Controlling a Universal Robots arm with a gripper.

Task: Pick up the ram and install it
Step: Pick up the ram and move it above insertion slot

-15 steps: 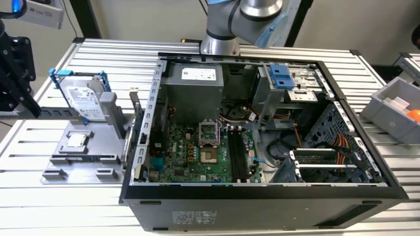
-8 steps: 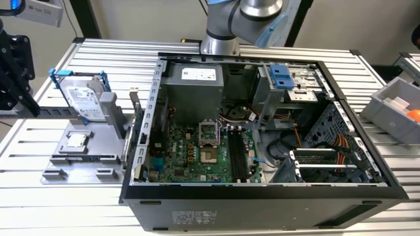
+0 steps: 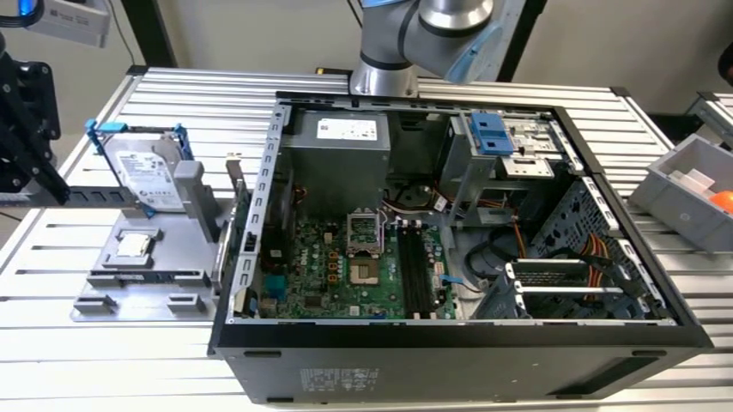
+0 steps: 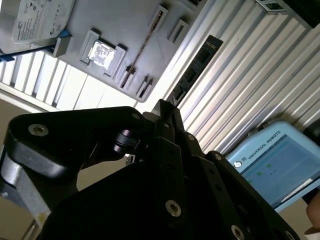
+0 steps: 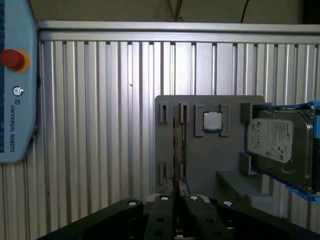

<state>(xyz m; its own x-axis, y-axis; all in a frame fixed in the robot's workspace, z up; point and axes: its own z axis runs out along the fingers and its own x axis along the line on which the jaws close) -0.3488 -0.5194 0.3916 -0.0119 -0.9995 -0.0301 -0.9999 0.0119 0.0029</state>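
The ram [image 3: 235,190] is a thin stick standing on edge in a slot of the grey fixture [image 3: 154,279], at the exterior view's left beside the open computer case. It appears edge-on in both wrist views [image 5: 175,145] [image 4: 141,47]. My gripper [image 5: 178,199] [image 4: 166,107] hangs well above the fixture, roughly in line with the ram, fingers closed on another ram stick. The black memory slots [image 3: 414,275] on the green motherboard sit inside the case.
The fixture also holds a square silver processor chip [image 3: 134,245] [image 5: 212,121] and a hard drive [image 3: 149,176] [image 5: 272,140] in a blue-handled frame. A teach pendant [image 5: 15,100] lies on the ribbed table. A grey bin [image 3: 687,184] stands at the exterior view's right.
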